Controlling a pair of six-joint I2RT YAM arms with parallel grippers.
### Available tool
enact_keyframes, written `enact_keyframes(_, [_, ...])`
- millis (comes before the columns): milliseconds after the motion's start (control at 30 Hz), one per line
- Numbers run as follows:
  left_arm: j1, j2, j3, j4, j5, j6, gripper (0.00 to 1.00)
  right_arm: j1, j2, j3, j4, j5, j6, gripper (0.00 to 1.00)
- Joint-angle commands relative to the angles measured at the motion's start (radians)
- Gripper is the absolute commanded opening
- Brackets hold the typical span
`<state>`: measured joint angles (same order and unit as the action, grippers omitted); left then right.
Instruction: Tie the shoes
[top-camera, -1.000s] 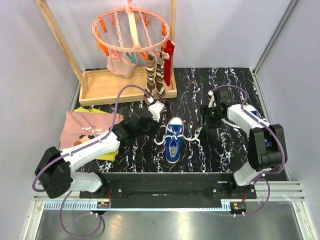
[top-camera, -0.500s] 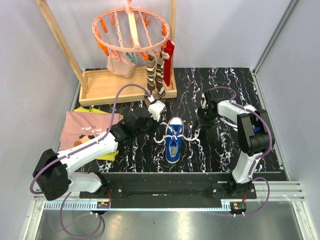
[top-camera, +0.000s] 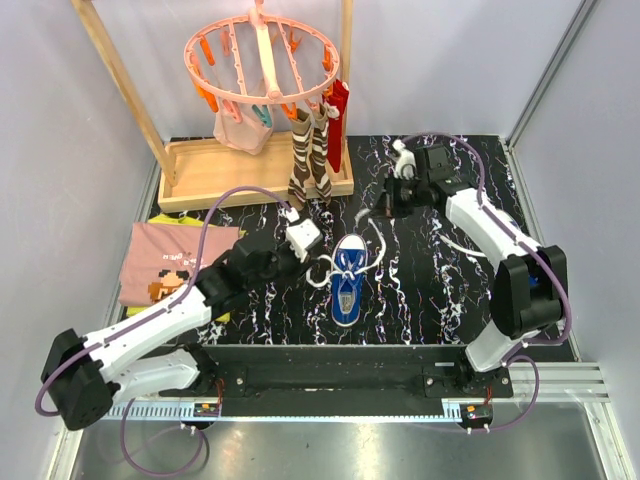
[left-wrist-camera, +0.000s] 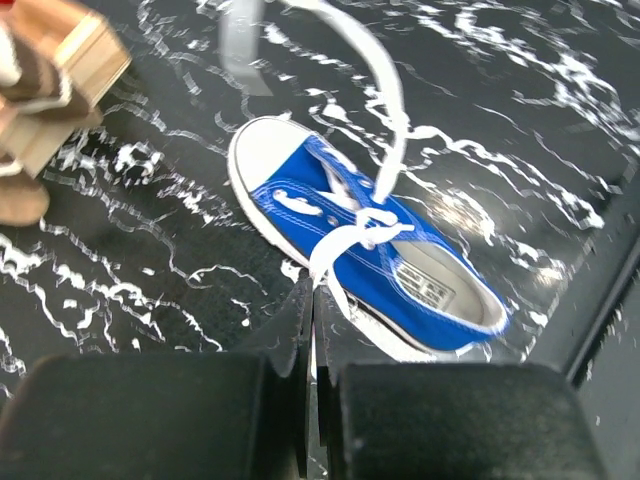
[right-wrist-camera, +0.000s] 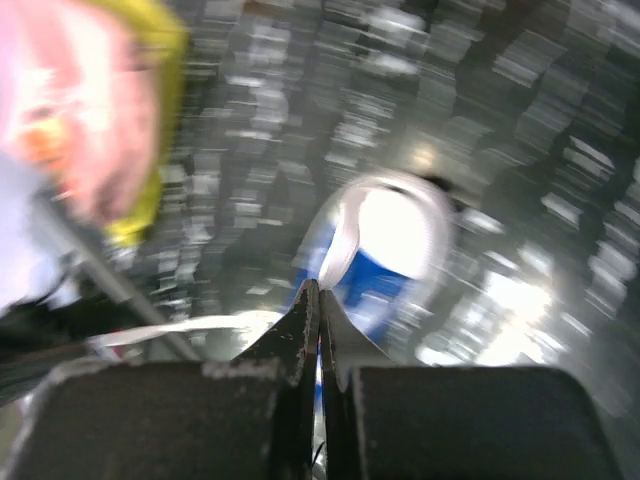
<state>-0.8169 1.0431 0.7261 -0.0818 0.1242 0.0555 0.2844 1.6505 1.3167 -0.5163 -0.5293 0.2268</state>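
Note:
One blue shoe (top-camera: 347, 285) with a white toe cap lies in the middle of the black marbled table, toe pointing away from the arm bases. My left gripper (top-camera: 316, 266) is just left of it, shut on a white lace (left-wrist-camera: 335, 250) beside the shoe (left-wrist-camera: 400, 265). My right gripper (top-camera: 381, 208) hangs beyond the toe, up and to the right, shut on the other lace (top-camera: 372, 236), which rises in a loose curve from the eyelets. The right wrist view is blurred; it shows the lace (right-wrist-camera: 345, 250) running from the shut tips to the shoe (right-wrist-camera: 390, 240).
A wooden rack (top-camera: 250, 170) at the back left carries a pink round peg hanger (top-camera: 262, 60) and striped brown socks (top-camera: 312, 155). A pink shirt (top-camera: 170, 265) lies at the left under my left arm. Grey walls close in the sides.
My right gripper shut on the lace and swung up and away toward the back, lifting it in a loose curve. My left arm drew back slightly toward the near left, still holding its lace.

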Motion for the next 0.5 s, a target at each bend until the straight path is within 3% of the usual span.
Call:
enact_keyframes(0, [-0.008, -0.099, -0.042, 0.079, 0.19, 0.195, 0.0, 0.157, -0.011, 0.042, 0.079, -0.189, 0.045, 0.0])
enact_keyframes(267, [-0.027, -0.228, -0.122, -0.018, 0.39, 0.492, 0.0, 0.361, 0.123, 0.14, 0.125, -0.242, 0.071, 0.0])
enact_keyframes(467, [-0.07, -0.293, -0.166, -0.082, 0.408, 0.584, 0.0, 0.488, 0.236, 0.18, 0.142, -0.247, 0.072, 0.0])
